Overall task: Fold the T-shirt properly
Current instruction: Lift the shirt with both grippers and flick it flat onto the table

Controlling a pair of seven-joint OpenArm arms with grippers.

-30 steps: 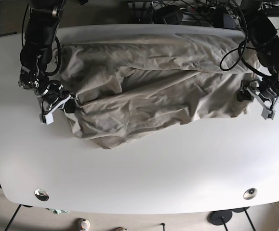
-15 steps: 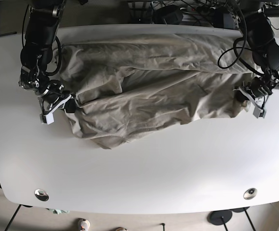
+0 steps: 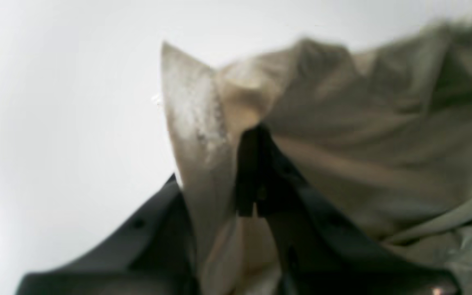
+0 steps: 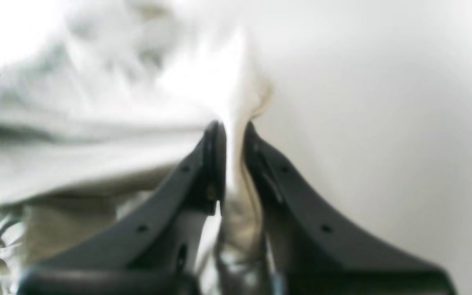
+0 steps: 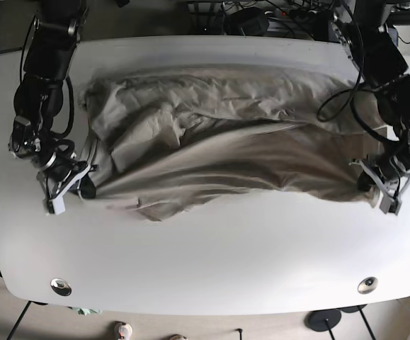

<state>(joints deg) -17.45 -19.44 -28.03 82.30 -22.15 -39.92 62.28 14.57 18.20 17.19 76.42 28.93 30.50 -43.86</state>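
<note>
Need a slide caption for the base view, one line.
Both grippers, left and right, pinch opposite ends of a beige T-shirt, stretching it across the white table.

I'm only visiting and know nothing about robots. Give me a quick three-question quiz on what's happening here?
1. True or false: the left gripper is shut on the T-shirt.
2. What is the T-shirt lying on?
A. a white table
B. a wooden floor
C. a blue tray
3. Fill in: the right gripper grips the shirt's edge with its jaws ____.

Key:
1. True; the wrist view shows cloth pinched.
2. A, the white table.
3. Shut, with cloth between them.
</note>
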